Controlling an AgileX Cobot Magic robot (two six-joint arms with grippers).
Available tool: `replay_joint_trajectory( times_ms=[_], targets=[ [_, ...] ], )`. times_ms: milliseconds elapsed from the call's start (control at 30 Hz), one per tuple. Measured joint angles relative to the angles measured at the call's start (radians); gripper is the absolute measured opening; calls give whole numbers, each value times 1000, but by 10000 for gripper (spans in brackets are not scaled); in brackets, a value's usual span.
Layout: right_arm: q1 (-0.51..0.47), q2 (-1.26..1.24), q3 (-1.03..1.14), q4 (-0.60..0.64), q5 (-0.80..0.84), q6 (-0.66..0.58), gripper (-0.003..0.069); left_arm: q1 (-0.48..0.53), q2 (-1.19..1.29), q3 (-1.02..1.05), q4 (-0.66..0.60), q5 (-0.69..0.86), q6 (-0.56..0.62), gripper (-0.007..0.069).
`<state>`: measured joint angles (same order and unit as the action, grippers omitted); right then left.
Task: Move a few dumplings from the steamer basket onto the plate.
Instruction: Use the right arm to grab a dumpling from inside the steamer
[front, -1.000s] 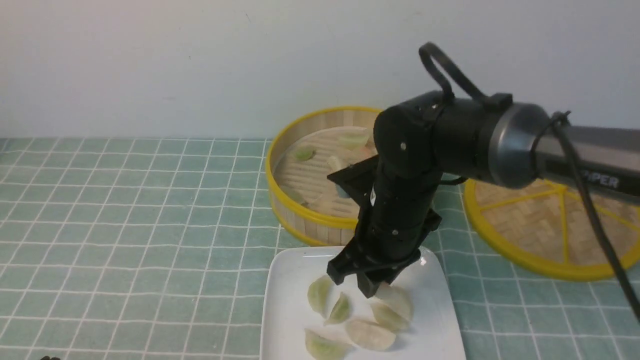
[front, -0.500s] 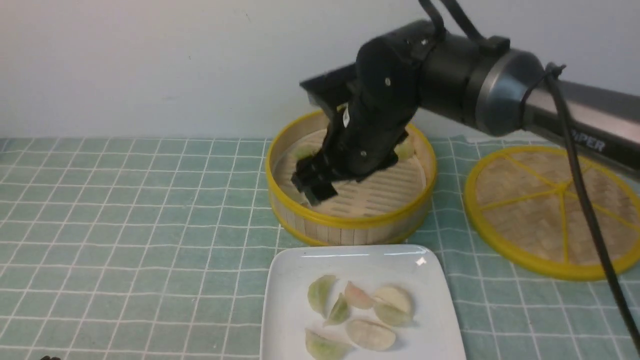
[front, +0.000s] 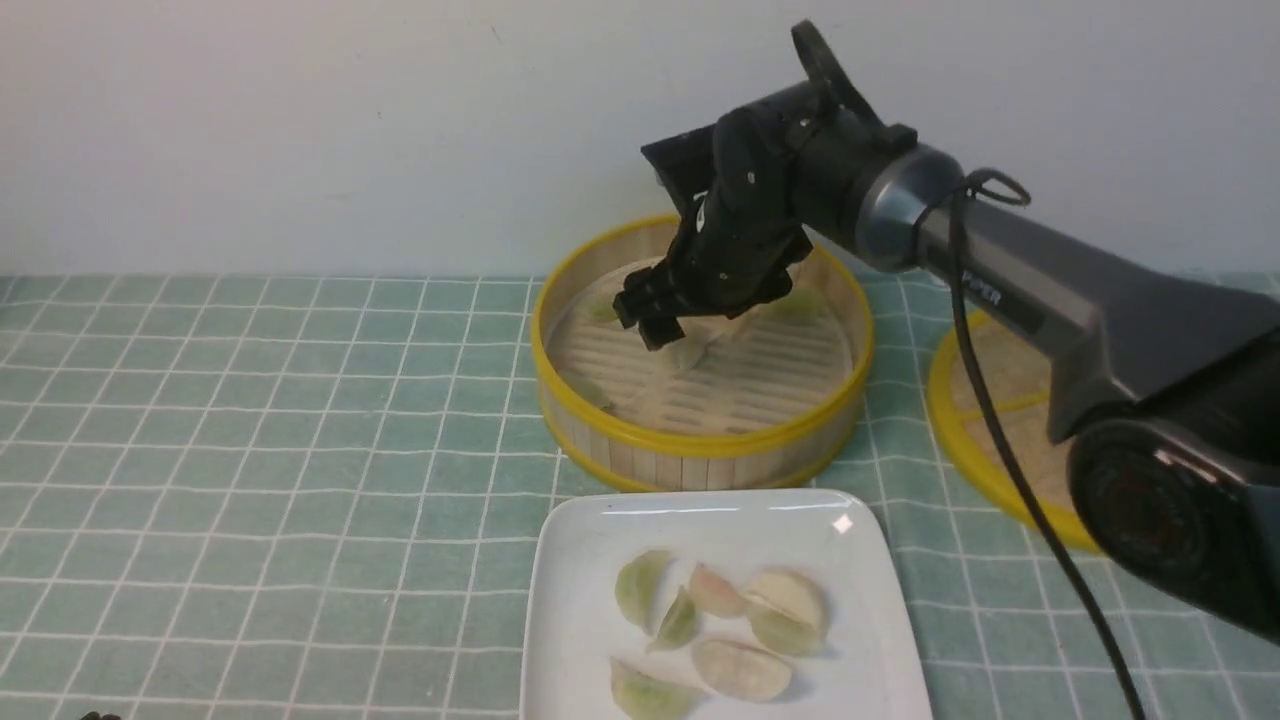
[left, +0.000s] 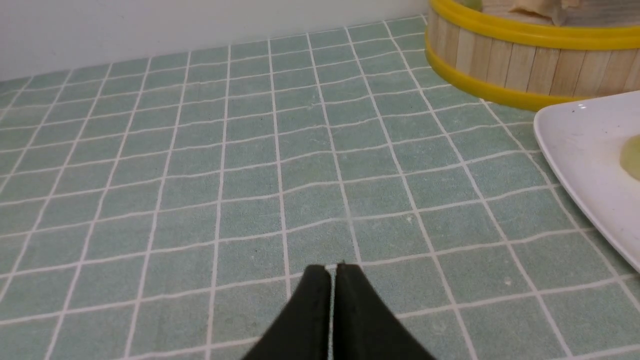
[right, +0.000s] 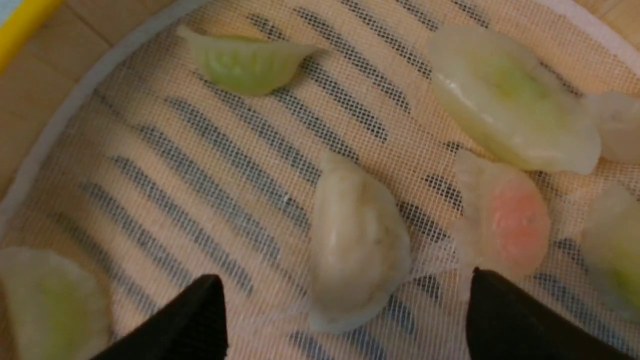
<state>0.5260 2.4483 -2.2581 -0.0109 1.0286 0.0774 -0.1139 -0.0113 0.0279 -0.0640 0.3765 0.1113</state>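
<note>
Tablecloth (left: 200, 150), green and checked, is all that lies under my left claw (left: 332, 272). Its jaws are pressed together on nothing, and it sits well apart from the work, with only a corner of the plate showing off to one side.

Next along is the plate (front: 570, 620), carrying seven dumplings (front: 740, 668) in a loose cluster. Just behind it stands the steamer basket (front: 700, 455), with rim and wall nearly touching.

My right claw (front: 652, 330) is down inside the basket, over its left-hand part, jaws spread wide and empty. In the wrist view a cream-white dumpling (right: 357, 255) lies between its fingertips (right: 200, 320). It rests on the mesh liner (right: 150, 150), roughly centred in the gap. Its long axis runs across the line joining my two fingers, so I judge that a straight drop and a squeeze would take it across its narrow width. A pink dumpling (right: 505, 220) lies just beside one finger and could get nudged or caught. This pick belongs to my right arm, by far the nearer.

Furthest right, the lid (front: 1015, 405) lies flat on the cloth.
</note>
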Motion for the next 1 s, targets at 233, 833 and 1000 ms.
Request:
replay_joint_trajectory(
  times_ms=[233,833,1000],
  targets=[
    [0,53,-5,1,-67,-4,518,0,0,0,0,0,0,-6],
    [5,-212,-33,179,213,-45,283,0,0,0,-1,0,0,-6],
    [57,-479,359,161,215,-77,283,0,0,0,-1,0,0,-6]
  ],
)
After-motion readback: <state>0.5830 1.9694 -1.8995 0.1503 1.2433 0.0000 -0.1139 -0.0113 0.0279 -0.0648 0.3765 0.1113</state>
